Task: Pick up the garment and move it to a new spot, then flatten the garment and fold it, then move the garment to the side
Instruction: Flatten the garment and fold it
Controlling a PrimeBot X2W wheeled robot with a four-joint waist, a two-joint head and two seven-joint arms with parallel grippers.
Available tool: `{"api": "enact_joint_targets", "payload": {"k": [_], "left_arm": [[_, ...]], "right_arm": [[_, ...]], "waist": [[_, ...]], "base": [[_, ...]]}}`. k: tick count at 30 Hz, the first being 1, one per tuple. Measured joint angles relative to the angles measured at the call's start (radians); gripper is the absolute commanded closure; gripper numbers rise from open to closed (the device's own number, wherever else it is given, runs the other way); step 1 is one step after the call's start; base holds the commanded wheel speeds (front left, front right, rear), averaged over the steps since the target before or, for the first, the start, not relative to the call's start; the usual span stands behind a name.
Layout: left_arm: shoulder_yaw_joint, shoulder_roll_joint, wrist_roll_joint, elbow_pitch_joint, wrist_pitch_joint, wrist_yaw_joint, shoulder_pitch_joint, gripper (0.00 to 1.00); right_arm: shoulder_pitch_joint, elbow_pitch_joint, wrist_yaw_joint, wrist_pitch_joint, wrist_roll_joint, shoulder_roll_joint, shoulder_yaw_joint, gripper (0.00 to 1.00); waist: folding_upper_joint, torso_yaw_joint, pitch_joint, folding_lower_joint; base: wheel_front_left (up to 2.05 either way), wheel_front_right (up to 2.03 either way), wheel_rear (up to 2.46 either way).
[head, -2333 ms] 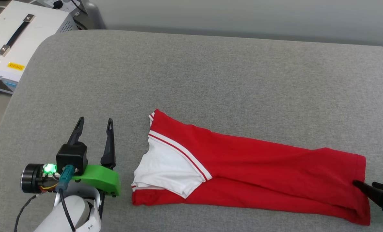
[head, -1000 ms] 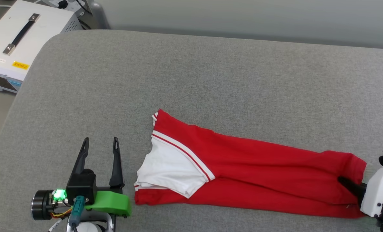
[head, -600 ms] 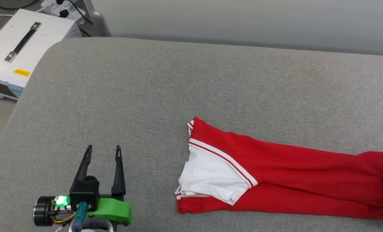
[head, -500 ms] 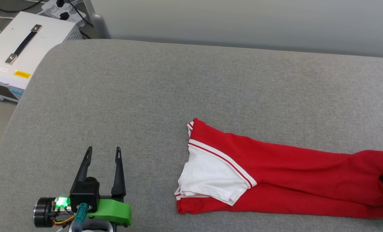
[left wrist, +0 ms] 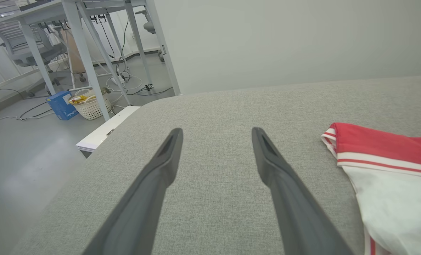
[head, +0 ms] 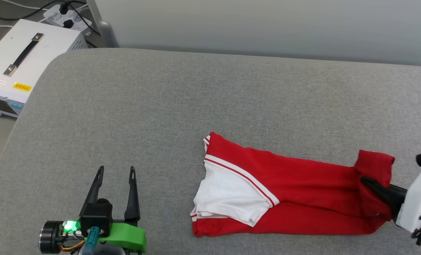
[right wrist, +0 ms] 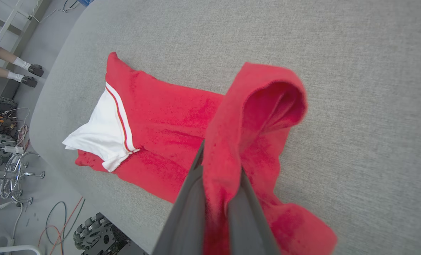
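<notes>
Garment: red jersey, folded into a long strip on the grey padded surface, white sleeve at its left end.
Your right claw: clamped on the bunched, raised hem end.
Your left claw: fingers wide apart, holding nothing, well left of the sleeve.

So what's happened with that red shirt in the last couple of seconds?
The right gripper, jaws shut on the hem end of the garment, has lifted that end off the grey cushion and drawn it toward the white sleeve, so the cloth there now curls over. The sleeve end lies as before; the left gripper stays open, apart from the shirt.
</notes>
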Motion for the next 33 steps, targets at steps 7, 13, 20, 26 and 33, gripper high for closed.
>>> {"api": "enact_joint_targets", "payload": {"k": [7,13,20,26,33], "left_arm": [[-0.007,0.000,0.000,0.002,0.000,0.000,-0.002,0.00],[-0.014,0.000,0.004,0.001,0.000,0.000,-0.010,0.00],[-0.018,0.000,0.005,0.001,0.000,0.001,-0.028,0.00],[-0.027,0.000,0.007,0.001,0.000,0.001,-0.044,0.00],[-0.034,0.000,0.007,0.002,0.000,0.003,-0.063,0.00]], "right_arm": [[-0.116,-0.040,0.000,0.061,-0.071,0.086,0.109,1.00],[-0.241,0.000,0.000,0.087,-0.129,0.160,0.234,1.00],[-0.377,0.100,0.000,0.083,-0.172,0.258,0.396,1.00],[-0.465,0.208,0.000,0.047,-0.182,0.334,0.503,1.00],[-0.530,0.354,0.000,-0.015,-0.210,0.407,0.607,1.00]], "waist": [[0.0000,0.008,0.015,0.0000],[0.0000,0.015,0.037,0.0000],[0.0000,0.022,0.059,0.0000],[-0.0001,0.029,0.072,0.0000],[-0.0001,0.038,0.090,0.0000]], "base": [[0.00,0.00,0.00],[0.00,0.00,0.00],[0.00,0.00,0.00],[0.00,0.00,0.00],[0.00,0.00,0.00]]}}
